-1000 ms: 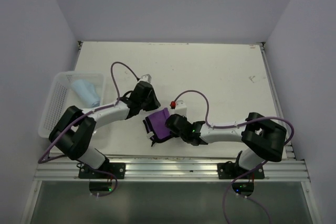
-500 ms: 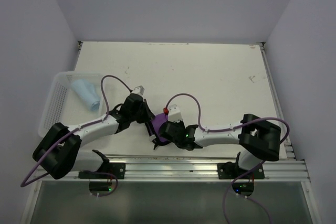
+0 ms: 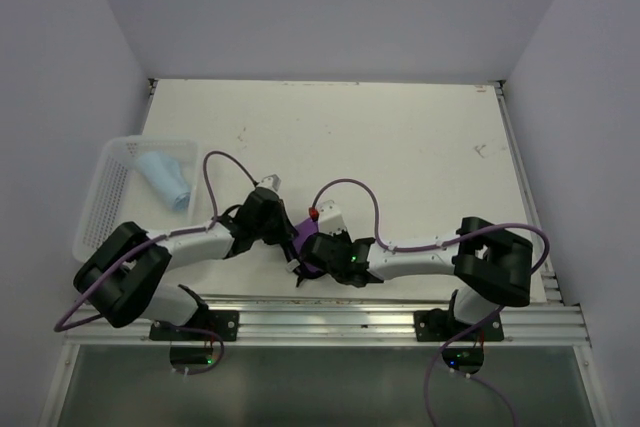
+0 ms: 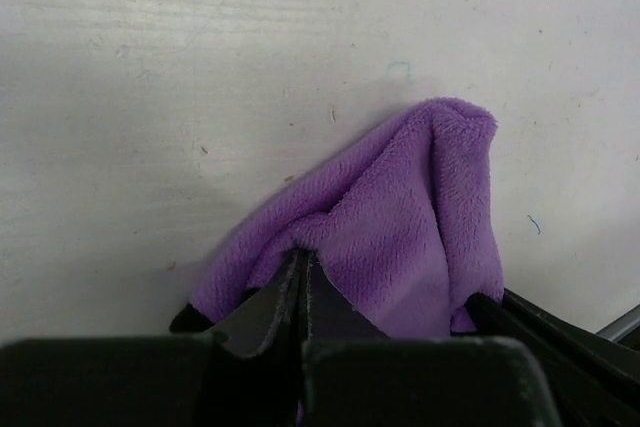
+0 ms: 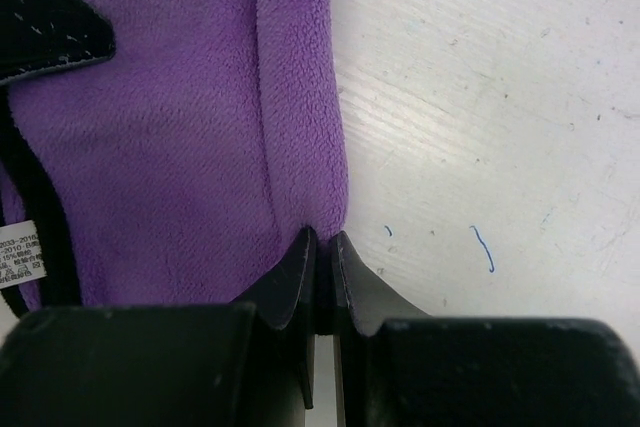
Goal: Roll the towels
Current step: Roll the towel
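Note:
The dark towel, purple face up (image 3: 301,238), lies bunched at the table's near edge between both grippers. In the left wrist view my left gripper (image 4: 302,259) is shut on a fold of the purple cloth (image 4: 400,217). In the right wrist view my right gripper (image 5: 322,239) is shut on the purple towel's edge (image 5: 180,147); its small white tag (image 5: 20,252) shows at the left. From above, the left gripper (image 3: 283,232) and the right gripper (image 3: 308,250) sit close together over the towel. The light blue towel (image 3: 165,177) lies rolled in the white mesh basket (image 3: 105,202).
The basket stands at the table's left edge. The metal rail (image 3: 330,312) runs along the near edge just below the grippers. Small blue pen marks (image 5: 482,247) dot the white table beside the towel.
The left gripper has come down and slightly toward the near edge; the right gripper has stayed about where it was. The purple towel has been drawn along and is now more bunched and mostly hidden under them.

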Available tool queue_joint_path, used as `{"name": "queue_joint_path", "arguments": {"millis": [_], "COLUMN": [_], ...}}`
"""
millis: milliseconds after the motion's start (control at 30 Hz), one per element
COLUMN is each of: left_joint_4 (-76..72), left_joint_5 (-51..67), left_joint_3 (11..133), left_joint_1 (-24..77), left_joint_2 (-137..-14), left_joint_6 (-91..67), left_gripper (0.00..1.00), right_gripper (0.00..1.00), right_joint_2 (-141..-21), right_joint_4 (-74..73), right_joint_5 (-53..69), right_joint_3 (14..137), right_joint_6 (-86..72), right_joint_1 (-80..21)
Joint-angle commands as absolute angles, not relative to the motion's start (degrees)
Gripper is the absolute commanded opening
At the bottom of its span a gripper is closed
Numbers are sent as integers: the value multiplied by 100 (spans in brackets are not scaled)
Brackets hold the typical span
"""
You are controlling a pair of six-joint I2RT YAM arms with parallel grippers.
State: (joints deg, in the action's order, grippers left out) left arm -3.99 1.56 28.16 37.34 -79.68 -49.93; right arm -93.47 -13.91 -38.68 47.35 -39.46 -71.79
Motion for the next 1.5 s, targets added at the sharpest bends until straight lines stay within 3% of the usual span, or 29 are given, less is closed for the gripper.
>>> {"name": "queue_joint_path", "arguments": {"millis": [0,367,700,1467], "left_joint_4": [-483,-492,-615,-624], "left_joint_5": [-184,-404,-395,-440], "left_joint_3": [2883,3032,3015,3111], "left_joint_1": [3762,3762,3753,3691], "left_joint_2": [-8208,-8358,-8315,-8227], "left_joint_6": [-4922,-4860,-4808,-4438], "left_gripper": [0,0,0,0], "right_gripper": [0,0,0,0], "right_joint_2": [-9343,-9852,-11082,-12647], "right_joint_4": [-1889,-2627,-3927,-4658], "right_joint_5": [-4254,-4992,-5660,-5713], "right_joint_3": [4904,5519,6713,7874], "right_joint_6": [-3788,-3489,-3419,-2523], "right_joint_1": [-7260,-7813,-8147,-8692]}}
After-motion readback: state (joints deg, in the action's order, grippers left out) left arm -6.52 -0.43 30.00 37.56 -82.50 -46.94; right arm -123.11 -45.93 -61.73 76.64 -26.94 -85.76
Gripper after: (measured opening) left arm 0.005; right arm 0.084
